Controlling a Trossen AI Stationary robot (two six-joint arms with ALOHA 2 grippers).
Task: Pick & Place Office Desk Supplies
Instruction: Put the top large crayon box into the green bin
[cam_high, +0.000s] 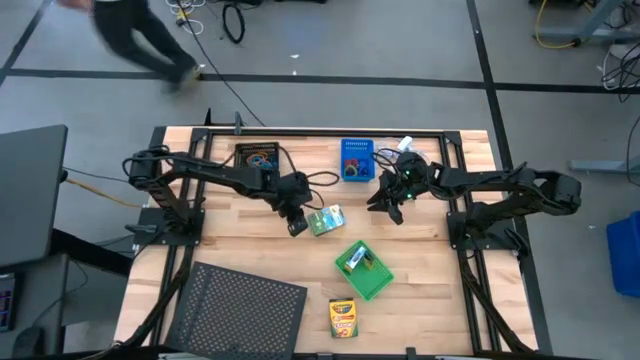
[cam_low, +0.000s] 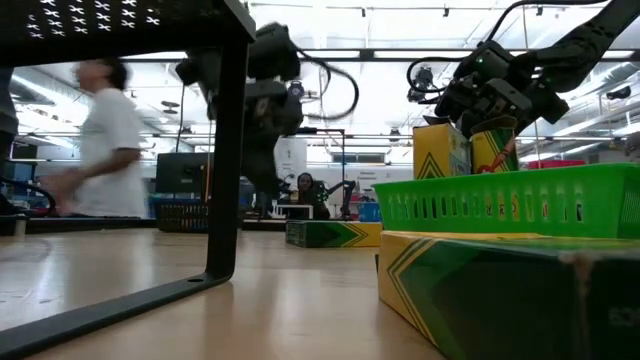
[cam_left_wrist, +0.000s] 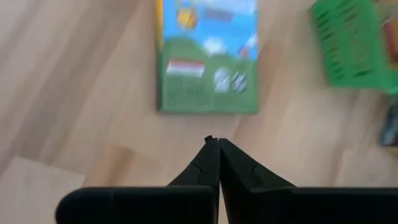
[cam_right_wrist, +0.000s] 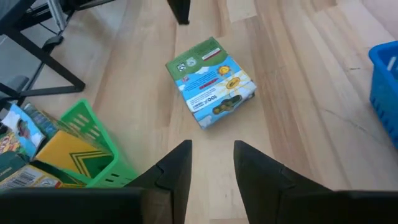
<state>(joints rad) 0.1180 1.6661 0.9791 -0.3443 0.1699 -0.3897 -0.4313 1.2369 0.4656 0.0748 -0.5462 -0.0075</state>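
Near the middle of the bench (cam_high: 250, 250), the green-white box (cam_high: 326, 220) is lying flat. Just beside it, the left claw (cam_high: 297, 227) is hovering with its fingers pressed together, gripping nothing. Farther off, by the blue bin (cam_high: 356, 160), the right claw (cam_high: 392, 212) is hanging partly open and empty.

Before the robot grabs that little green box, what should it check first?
1. Green-white box lies flat on bare table: ok.
2. Left pincer open for a grab: not ok, shut, empty, beside the box.
3. Right pincer open: ok, holding nothing, aimed at the box.
4. Green bin has room: cannot tell, boxes already inside.
5. Arms apart from each other: ok.
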